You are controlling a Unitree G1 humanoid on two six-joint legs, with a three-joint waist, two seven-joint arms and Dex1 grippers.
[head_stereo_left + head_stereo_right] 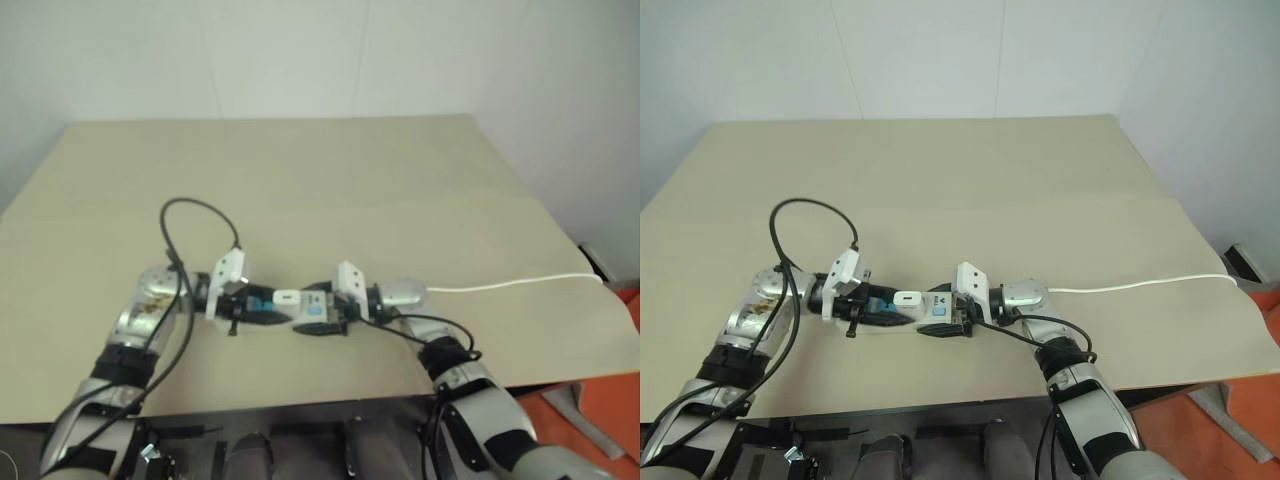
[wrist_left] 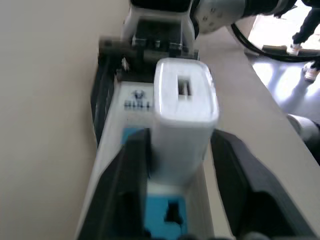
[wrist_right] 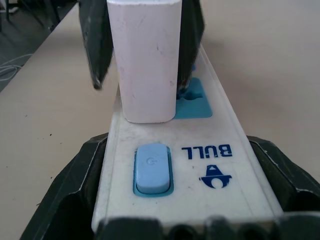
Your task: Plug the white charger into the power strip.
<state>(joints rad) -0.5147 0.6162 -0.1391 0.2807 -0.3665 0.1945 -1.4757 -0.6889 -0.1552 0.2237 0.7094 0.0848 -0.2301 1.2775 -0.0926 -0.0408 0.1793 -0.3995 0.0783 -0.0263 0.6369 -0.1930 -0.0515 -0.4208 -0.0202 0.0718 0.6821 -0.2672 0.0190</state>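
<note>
1. Left gripper (image 1: 262, 301): its 2 black fingers (image 2: 131, 190) stand on either side of the white charger (image 2: 182, 117). In the left wrist view a visible gap separates the far finger from the charger's side, so the jaws read as partly parted and letting go, not clamping; whether the near finger is touching cannot be told.
2. White charger: it stands upright on the power strip (image 3: 215, 132), directly between the left gripper's fingers and just ahead of the right gripper's fingertips. In the right wrist view its base sits flush on the strip's white top next to a blue socket face (image 3: 192, 100), which suggests the pins are fully in.
3. Power strip: it lies flat on the table (image 1: 300, 190), running from the left gripper to the right gripper. Its blue switch (image 3: 152, 167) and printed logo lie between the right gripper's fingers.
4. Right gripper (image 1: 312, 318): its 2 fingers (image 3: 82, 175) press against both long edges of the strip at the switch end, closed on it and bracing it.
5. Cord (image 1: 520, 282): a thin white line leads away behind the right gripper to the table's far right edge.
6. Step in hand, judged: release. Done well, the left jaws widen evenly until both fingers clear the charger, then back straight off along the strip without brushing it, while the right grip holds the strip flat.
</note>
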